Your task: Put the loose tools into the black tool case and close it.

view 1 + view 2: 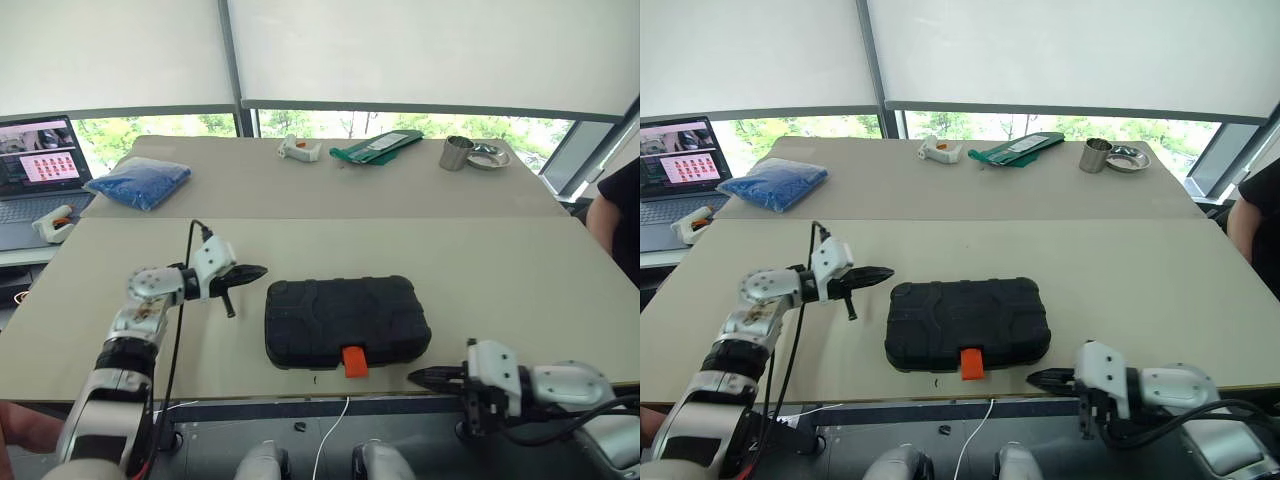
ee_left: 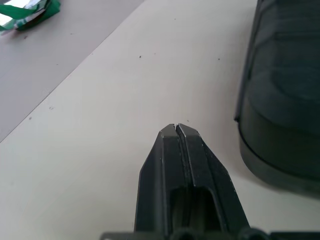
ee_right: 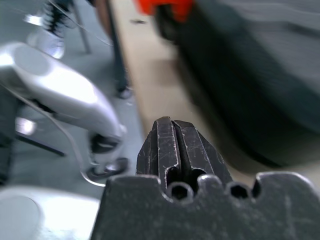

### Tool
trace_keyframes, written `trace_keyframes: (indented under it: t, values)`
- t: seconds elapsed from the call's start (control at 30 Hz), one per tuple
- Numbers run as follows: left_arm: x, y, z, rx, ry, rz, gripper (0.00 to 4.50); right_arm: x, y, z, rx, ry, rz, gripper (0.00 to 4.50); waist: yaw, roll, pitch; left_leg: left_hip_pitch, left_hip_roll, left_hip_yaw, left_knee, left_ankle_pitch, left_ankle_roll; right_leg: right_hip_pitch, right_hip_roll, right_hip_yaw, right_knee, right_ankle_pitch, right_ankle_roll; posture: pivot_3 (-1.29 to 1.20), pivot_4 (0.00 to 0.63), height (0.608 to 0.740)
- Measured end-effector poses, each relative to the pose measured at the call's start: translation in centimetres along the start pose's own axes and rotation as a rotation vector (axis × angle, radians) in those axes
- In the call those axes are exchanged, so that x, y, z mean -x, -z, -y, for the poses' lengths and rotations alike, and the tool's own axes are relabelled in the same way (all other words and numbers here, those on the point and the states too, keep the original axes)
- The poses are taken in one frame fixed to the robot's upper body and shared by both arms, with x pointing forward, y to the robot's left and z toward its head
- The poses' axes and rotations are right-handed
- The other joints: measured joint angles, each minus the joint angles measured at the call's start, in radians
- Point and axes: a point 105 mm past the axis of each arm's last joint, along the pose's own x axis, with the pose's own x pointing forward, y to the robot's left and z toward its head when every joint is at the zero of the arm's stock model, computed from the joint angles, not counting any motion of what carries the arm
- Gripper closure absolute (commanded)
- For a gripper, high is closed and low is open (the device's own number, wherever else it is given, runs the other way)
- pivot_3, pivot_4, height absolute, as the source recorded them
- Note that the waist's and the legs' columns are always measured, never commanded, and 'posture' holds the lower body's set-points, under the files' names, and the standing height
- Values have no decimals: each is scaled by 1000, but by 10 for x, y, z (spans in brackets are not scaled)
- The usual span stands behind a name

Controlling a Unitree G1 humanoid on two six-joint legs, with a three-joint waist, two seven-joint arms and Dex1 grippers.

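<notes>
The black tool case [image 1: 346,320] lies closed and flat on the near table, ribbed lid up, with its orange latch [image 1: 354,361] at the front edge. The loose tools are out of view. My left gripper [image 1: 256,271] hovers just left of the case, pointing at its left end, fingers shut and empty. The case's side [image 2: 280,100] fills one edge of the left wrist view. Off the table's front edge at the right, my right gripper [image 1: 418,377] points left, shut and empty. The latch [image 3: 162,7] and the case's shell [image 3: 250,75] show blurred in the right wrist view.
On the far table lie a blue bag [image 1: 137,183], a white-and-orange device [image 1: 299,150], a green packet [image 1: 376,147], a metal cup [image 1: 456,153] and a metal dish [image 1: 488,157]. A laptop [image 1: 38,170] stands at far left. A person's dark sleeve [image 1: 620,215] is at the right edge.
</notes>
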Motion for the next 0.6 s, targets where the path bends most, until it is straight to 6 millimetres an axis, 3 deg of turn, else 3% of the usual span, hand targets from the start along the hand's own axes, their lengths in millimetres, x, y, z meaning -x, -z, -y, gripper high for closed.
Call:
trace_keyframes:
  t: [0.2, 0.37, 0.6]
  values:
    - [-12, 18, 7, 124, 3, -16, 4481, -21, 6, 29, 118, 127, -62, 4500, -2, -2, 1, 0, 0, 1, 0, 0, 0, 0, 1, 0, 0, 0, 0, 0, 150, 740]
    - [-6, 34, 20, 218, -31, 11, 4481, -31, 7, 65, 163, 263, -81, 4500, -19, -5, 2, 1, 2, 0, 2, 1, -1, 0, 0, 0, 2, 0, -1, 0, 150, 740]
    - [2, 33, 20, 230, -138, 40, 4481, -38, 4, 110, 138, 386, -91, 4500, -23, -5, 2, 1, 2, 0, 1, 1, -1, -2, 0, 0, 3, 4, -7, 0, 150, 740]
